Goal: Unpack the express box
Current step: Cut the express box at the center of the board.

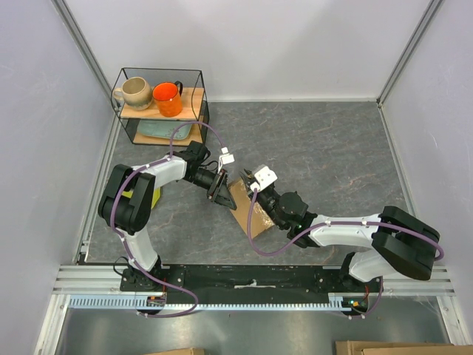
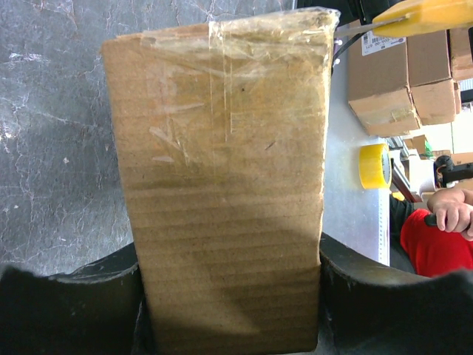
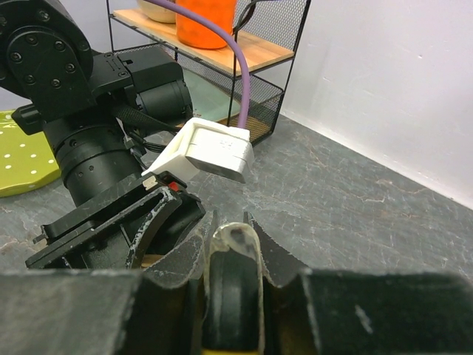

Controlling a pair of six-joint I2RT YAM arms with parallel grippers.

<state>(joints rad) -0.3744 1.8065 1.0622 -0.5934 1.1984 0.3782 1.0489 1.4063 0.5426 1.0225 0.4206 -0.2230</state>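
The express box (image 1: 248, 210) is a flat brown cardboard box with clear tape, held up at table centre. In the left wrist view the box (image 2: 222, 185) fills the frame, and my left gripper (image 2: 229, 285) is shut on its near end, one finger against each side. My left gripper (image 1: 220, 189) grips the box's left end. My right gripper (image 1: 260, 194) is at the box's far top edge, shut on a yellow-handled cutter (image 3: 233, 285). Its yellow handle and blade (image 2: 414, 15) show past the box's far end. My right gripper (image 3: 230, 244) points at the left gripper's body.
A black wire rack (image 1: 199, 96) at the back left holds a beige mug (image 1: 134, 92), an orange mug (image 1: 168, 98) and a plate below. A green plate (image 3: 18, 159) lies under the left arm. Walls close in the table on three sides.
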